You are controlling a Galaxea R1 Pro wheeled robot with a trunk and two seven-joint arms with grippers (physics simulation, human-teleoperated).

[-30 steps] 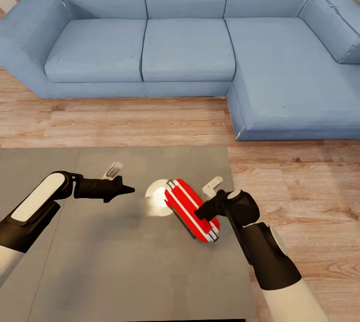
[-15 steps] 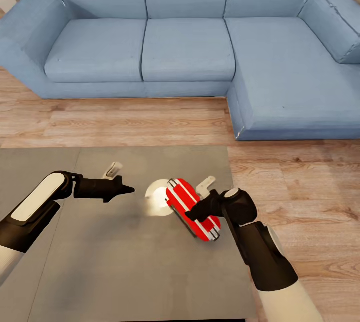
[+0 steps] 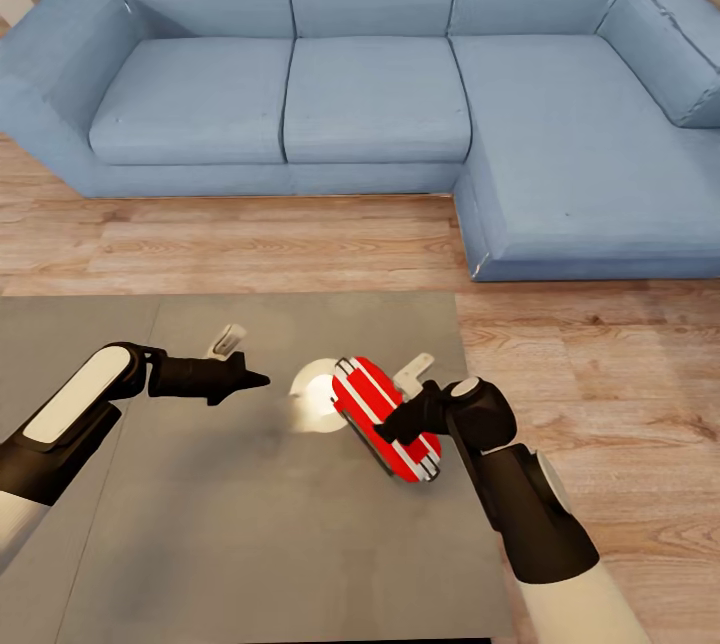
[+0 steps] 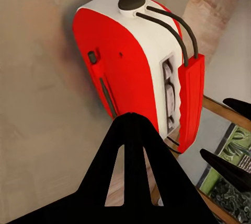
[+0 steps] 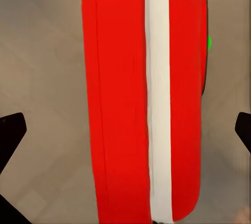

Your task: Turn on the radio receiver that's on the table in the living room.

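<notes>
- Radio (image 3: 385,417) stands on the grey table (image 3: 250,544), near its right edge, sofa (image 3: 380,94) beyond.
- Right gripper (image 3: 392,421) poised directly over the radio; in the right wrist view its fingertips (image 5: 11,130) sit wide apart, either side of the red body, touching nothing. Likely lined up to press down on it or reach the dial (image 5: 205,46) with the green dot.
- Left gripper (image 3: 250,380) hovers well left of the radio, fingers closed to a point, holding nothing; probably parked clear.
</notes>
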